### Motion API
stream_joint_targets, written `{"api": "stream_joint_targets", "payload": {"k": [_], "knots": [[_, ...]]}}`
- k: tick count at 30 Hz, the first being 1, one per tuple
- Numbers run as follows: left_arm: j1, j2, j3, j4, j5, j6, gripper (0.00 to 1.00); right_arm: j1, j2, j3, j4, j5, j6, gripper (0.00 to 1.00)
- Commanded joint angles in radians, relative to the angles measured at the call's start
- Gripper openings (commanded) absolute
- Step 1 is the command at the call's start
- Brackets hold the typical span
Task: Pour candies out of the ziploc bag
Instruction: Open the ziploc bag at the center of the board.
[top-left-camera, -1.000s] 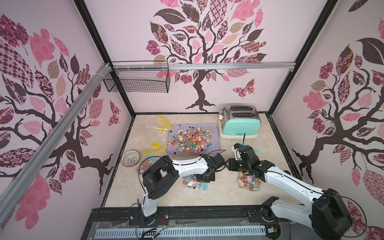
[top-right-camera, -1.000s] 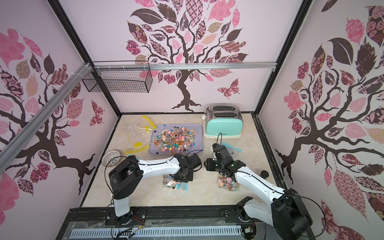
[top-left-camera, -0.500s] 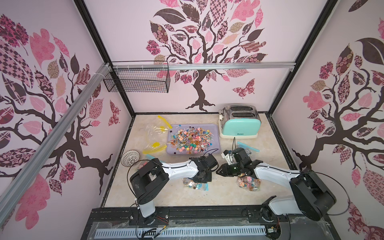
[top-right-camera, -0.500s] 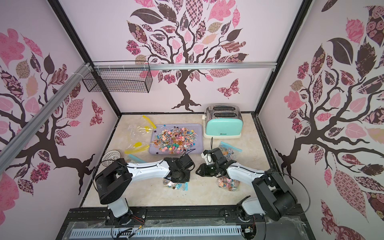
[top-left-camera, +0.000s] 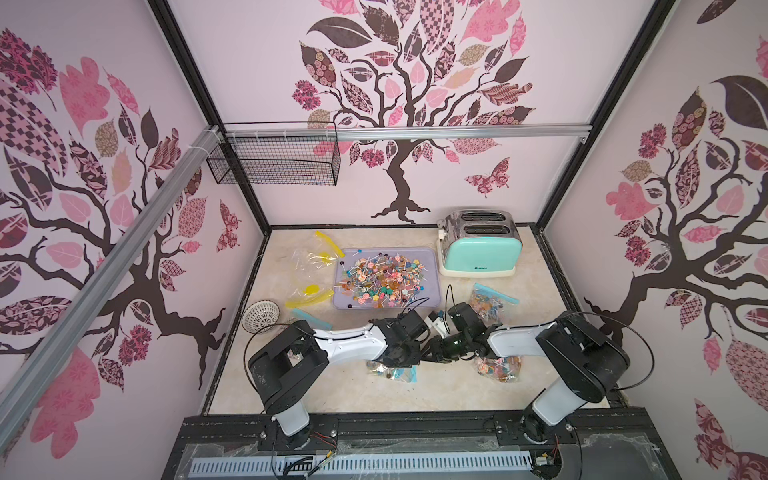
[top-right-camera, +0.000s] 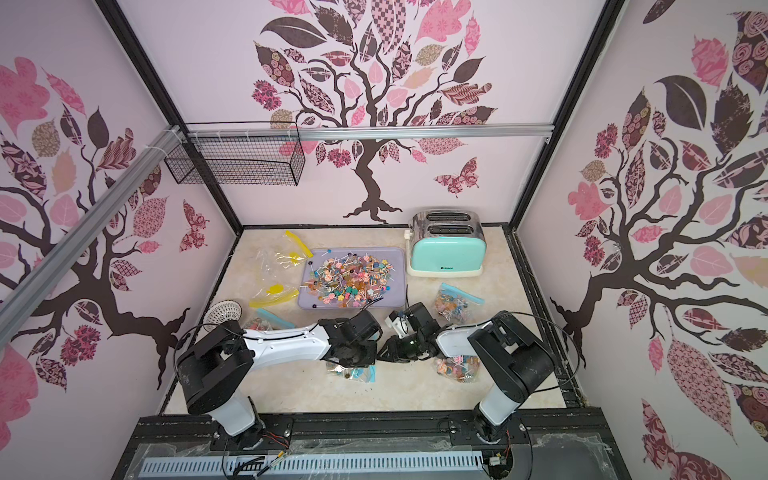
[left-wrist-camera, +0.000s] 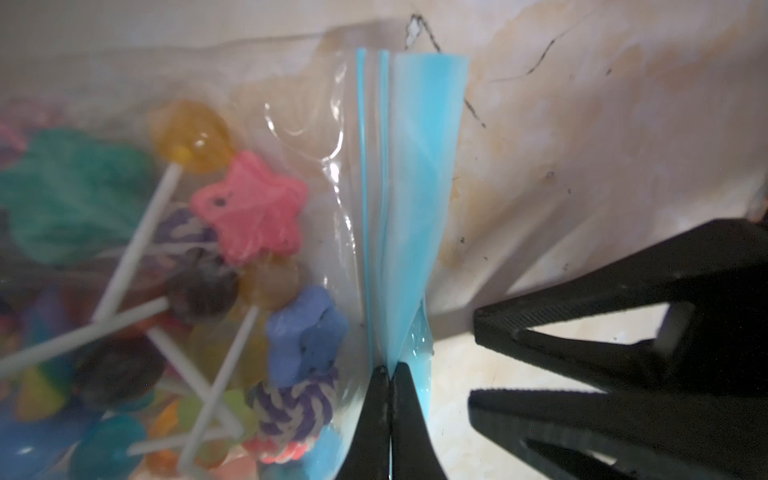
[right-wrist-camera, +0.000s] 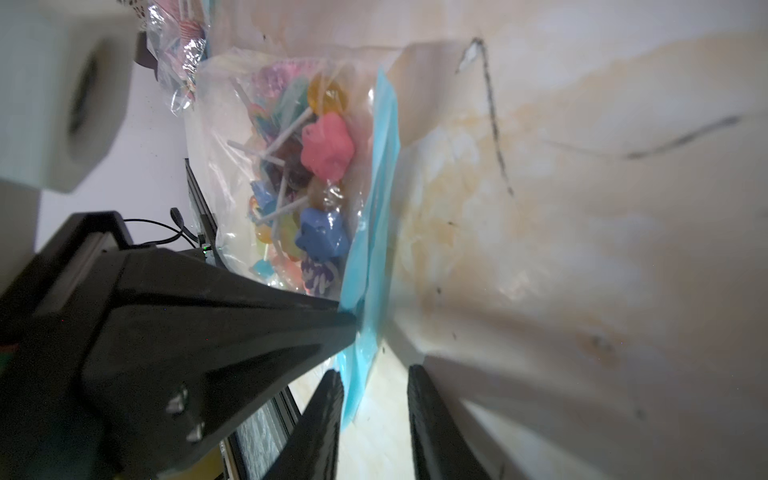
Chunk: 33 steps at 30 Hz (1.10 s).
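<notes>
At the front middle of the beige marbled surface, the left claw is clamped tight on the blue zip strip of a small clear plastic ziploc bag. Its two black fingers press together with the end of the strip pinched between them. In a top view the bag shows directly beneath this claw, low against the surface; whether it rests there or is lifted a little I cannot tell.

The candies are packed inside the bag, on the side of the strip away from the right claw. They include a pink star, a blue star, a round yellow lollipop and a purple-and-white swirl, all on thin white sticks.

The right claw faces the left one tip to tip, its jaws partly apart and gripping nothing. The free edge of the strip lines up with the gap between its fingers. The left wrist view puts those tips just beside the strip, and I cannot tell whether they touch it.

Beyond both claws, toward the back wall, a lilac rectangular plastic tray carries a heap of loose candies. A mint-green two-slot toaster stands just beside that tray. Behind the right claw, under its arm, lies a second filled clear bag. A third filled bag with a blue strip lies between that arm and the toaster.
</notes>
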Motion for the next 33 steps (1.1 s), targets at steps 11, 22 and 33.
{"api": "stream_joint_targets", "payload": {"k": [11,22,33], "knots": [[0.017,-0.090,-0.037,0.012,0.004,-0.006,0.00,0.021,0.108,-0.001,0.066,0.001,0.056,0.26],[0.017,-0.087,-0.065,0.046,0.029,-0.010,0.00,0.021,0.150,0.050,0.071,-0.003,0.067,0.21],[0.017,-0.099,-0.073,0.054,0.024,-0.013,0.00,0.021,0.187,0.079,0.112,-0.038,0.089,0.11]]}}
